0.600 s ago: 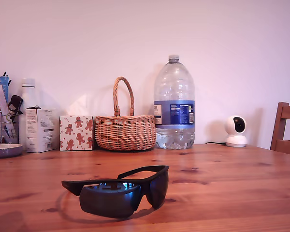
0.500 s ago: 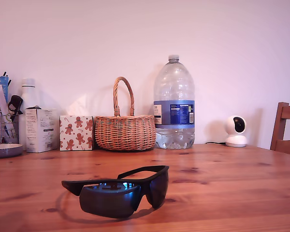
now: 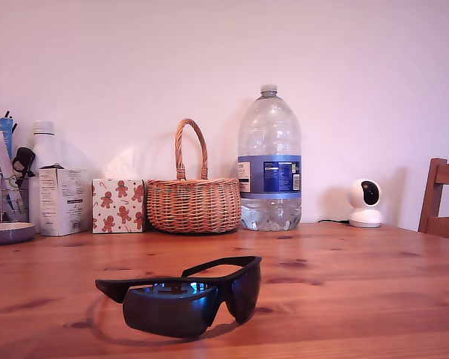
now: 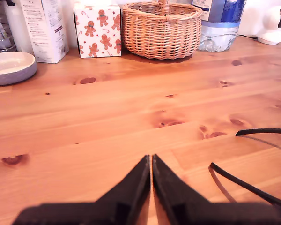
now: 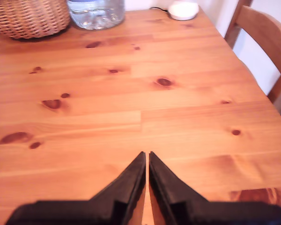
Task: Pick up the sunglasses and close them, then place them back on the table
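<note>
The sunglasses (image 3: 183,303) lie on the table (image 3: 344,299) near its front edge in the exterior view, arms unfolded, dark blue lenses facing the camera. Neither arm nor gripper shows in that view. In the first wrist view my first gripper (image 4: 151,159) is shut and empty, its tips over bare wood, and two thin black arms of the sunglasses (image 4: 253,187) lie apart from it to one side. My second gripper (image 5: 146,154) is also shut with nothing in it, above bare planks of the table (image 5: 131,93); no sunglasses show there.
Along the back wall stand a wicker basket (image 3: 194,202), a large water bottle (image 3: 269,161), a gingerbread-print box (image 3: 118,206), a white carton (image 3: 62,200) and a white camera (image 3: 365,202). A grey bowl (image 3: 7,232) sits at the exterior view's left, a wooden chair (image 3: 443,198) at its right.
</note>
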Motion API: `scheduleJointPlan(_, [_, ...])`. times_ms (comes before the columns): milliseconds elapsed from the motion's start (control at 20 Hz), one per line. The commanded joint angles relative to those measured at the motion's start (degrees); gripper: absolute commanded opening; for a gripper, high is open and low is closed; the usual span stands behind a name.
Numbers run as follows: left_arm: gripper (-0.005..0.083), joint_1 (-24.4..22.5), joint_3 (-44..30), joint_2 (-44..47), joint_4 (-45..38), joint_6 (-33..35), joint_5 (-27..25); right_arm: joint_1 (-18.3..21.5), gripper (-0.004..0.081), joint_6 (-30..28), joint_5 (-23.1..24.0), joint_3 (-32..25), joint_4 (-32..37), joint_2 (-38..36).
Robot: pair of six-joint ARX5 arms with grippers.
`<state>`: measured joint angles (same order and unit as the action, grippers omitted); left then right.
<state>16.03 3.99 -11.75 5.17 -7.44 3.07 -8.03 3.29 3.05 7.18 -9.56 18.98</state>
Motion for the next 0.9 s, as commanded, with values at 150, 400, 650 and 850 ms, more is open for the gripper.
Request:
scheduleJointPlan(150, [-0.0019, 0.1, -0.2, -0.3, -2.5, -0.1, 7.3, -0.9, -0.0011, 3.0, -3.1, -0.2, 1.6, 0.2])
scheduleJointPlan(400, [-0.0019, 2.8, 3.3, -0.7, -2.0, 0.0, 9.4, -3.9, -0.0011, 4.3, -4.2, 3.5, 0.4, 1.0])
scheduleJointPlan(650, [-0.0019, 8.9, 8.7, -7.4, -1.5, 0.7, 9.6, -8.4, -0.0011, 3.8, -6.2, 9.2, -4.0, 5.9])
scheduleJointPlan(850, [-0.0019, 14.5, 15.6, -17.2, 2.4, 6.8, 11.6, -13.0, -0.0011, 3.8, -10.8, 9.6, -4.0, 10.6])
